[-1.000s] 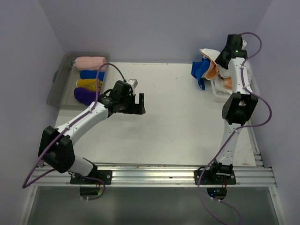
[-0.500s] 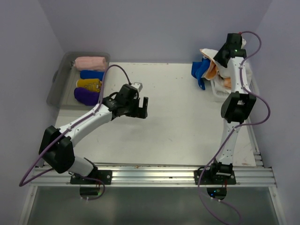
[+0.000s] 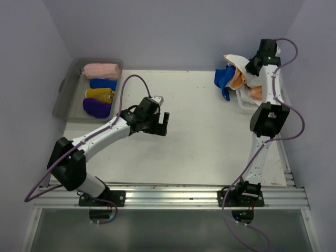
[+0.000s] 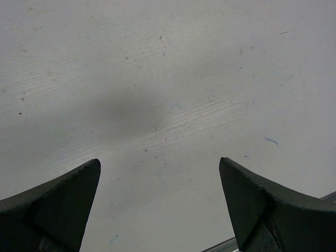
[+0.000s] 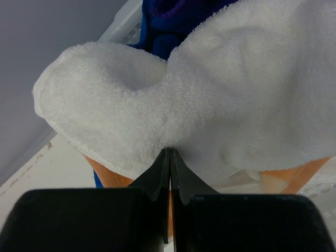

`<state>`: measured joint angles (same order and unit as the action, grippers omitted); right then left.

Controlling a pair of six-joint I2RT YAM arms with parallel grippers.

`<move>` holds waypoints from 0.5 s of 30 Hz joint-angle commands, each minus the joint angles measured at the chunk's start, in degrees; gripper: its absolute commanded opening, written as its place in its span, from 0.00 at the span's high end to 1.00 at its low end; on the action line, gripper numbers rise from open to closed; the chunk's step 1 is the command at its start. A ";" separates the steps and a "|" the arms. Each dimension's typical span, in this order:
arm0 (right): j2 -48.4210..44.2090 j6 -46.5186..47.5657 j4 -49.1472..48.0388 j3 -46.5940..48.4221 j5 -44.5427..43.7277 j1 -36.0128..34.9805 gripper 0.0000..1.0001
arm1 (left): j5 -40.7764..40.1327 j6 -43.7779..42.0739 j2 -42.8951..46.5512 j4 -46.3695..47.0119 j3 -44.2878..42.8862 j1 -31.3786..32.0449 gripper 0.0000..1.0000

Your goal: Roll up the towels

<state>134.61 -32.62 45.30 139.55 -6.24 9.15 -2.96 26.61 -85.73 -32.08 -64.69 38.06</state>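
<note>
The right tool (image 5: 170, 157) is clamped on a fold of the white towel (image 5: 220, 89), which is heaped with a blue towel (image 3: 222, 79) and an orange towel (image 5: 113, 176) on the lattice basket (image 3: 245, 103) at the worktop's (image 3: 205, 136) far right corner. The bare centre for spreading lies leftward and nearer, where the left tool (image 4: 159, 165) hovers, fingers wide apart and empty.

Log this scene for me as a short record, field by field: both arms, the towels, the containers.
left fingers: open, empty, above bare table
right fingers: shut, pinching the white towel
grey tub: holds rolled pink towel, rolled blue towel, rolled yellow towel, rolled purple towel
white basket: unrolled heap with the white towel, loose blue towel, orange towel
</note>
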 commanded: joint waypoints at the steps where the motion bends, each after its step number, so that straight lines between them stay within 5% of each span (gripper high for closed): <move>1: -0.05 -0.78 -2.32 1.70 1.76 0.35 1.00 | -1.25 0.99 -0.75 0.00 -0.79 0.87 0.00; 8: -3.47 1.06 -4.51 -2.87 -0.08 0.52 1.00 | -1.87 1.25 -2.07 -0.27 -1.67 1.49 0.00; 9: -3.82 1.33 -4.78 -3.66 -0.52 0.61 0.93 | -1.87 1.25 -2.16 -0.27 -1.67 1.57 0.00; 10: -3.56 1.51 -4.95 -3.58 -0.70 0.61 0.61 | -2.05 1.25 -2.33 -0.27 -1.67 1.75 0.00; 11: -3.13 1.94 -4.78 -3.32 -0.53 0.70 0.47 | -2.14 1.25 -2.59 -0.44 -1.85 1.75 0.00; 13: -0.85 2.03 -3.38 -1.13 -0.44 0.70 0.30 | -2.40 1.34 -2.86 -0.62 -2.02 1.93 0.00; 15: 1.00 1.77 -2.59 0.55 0.08 0.78 0.29 | -2.57 1.43 -3.12 -0.80 -2.20 2.10 0.00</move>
<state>134.76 -31.40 43.05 136.81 -6.46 9.78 -4.34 27.03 -88.29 -32.32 -64.84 39.68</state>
